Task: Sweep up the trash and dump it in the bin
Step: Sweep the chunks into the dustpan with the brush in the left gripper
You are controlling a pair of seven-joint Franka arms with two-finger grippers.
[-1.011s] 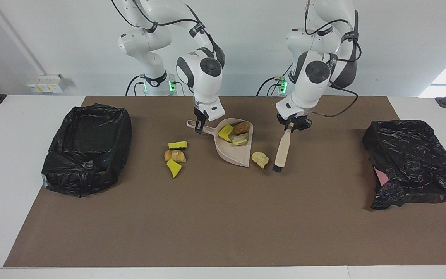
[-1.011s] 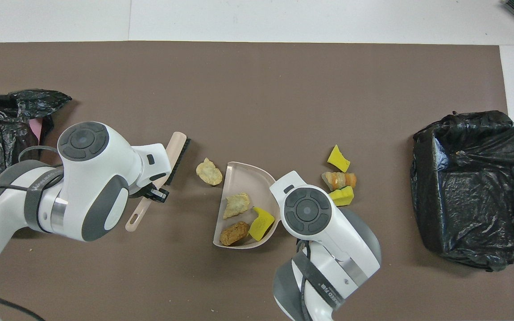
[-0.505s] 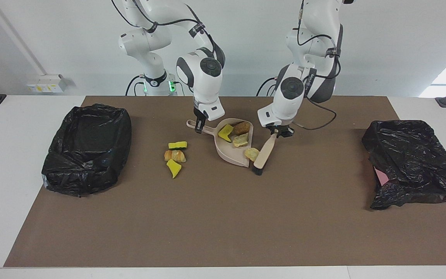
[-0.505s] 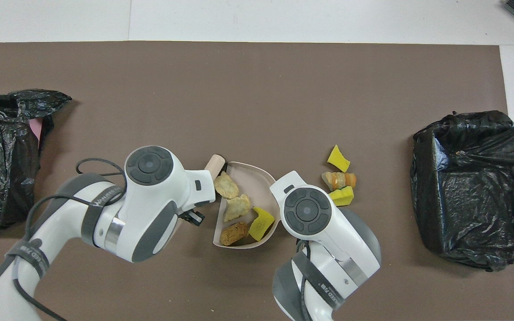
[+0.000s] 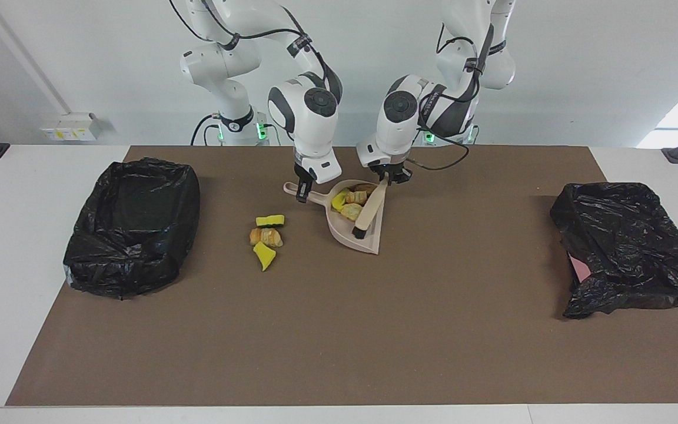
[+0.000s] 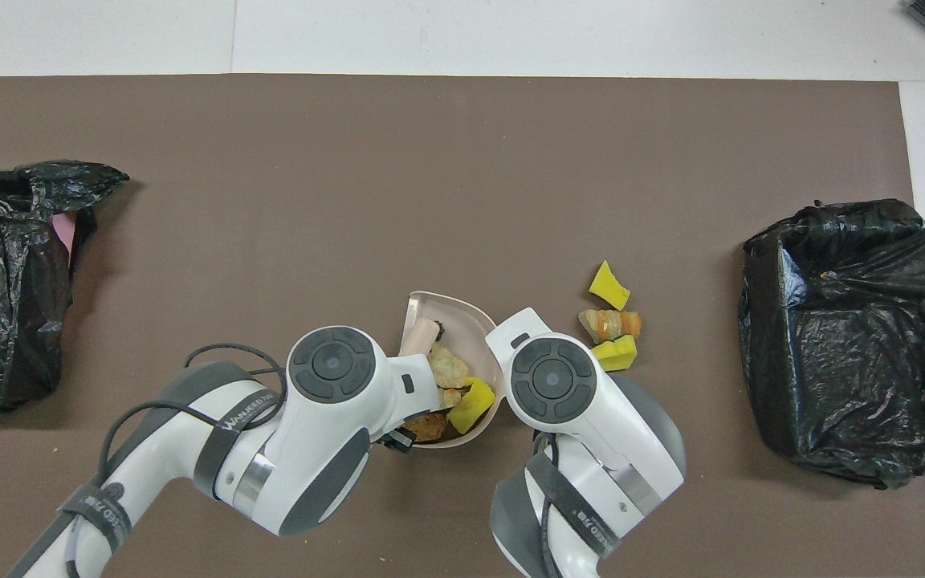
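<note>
Your left gripper [image 5: 390,178] is clamped on the handle of the brush [image 5: 369,210], whose bristle end lies inside the dustpan [image 5: 368,240] against four trash pieces [image 5: 351,205] crowded at the pan's closed end. Your right gripper [image 5: 302,193] is closed on the dustpan's handle at the pan's 9 o'clock in the facing view. Three more trash pieces [image 5: 267,237] lie on the brown mat [image 5: 339,330] at roughly 8 o'clock from that gripper, toward the lined bin [image 5: 133,224] at the right arm's end; a second bagged bin [image 5: 627,247] sits at the left arm's end.

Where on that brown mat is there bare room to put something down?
The wide stretch of brown mat farther from the robots than the dustpan is bare, between the two black bags. It is crowded around the dustpan and loose trash pieces.
</note>
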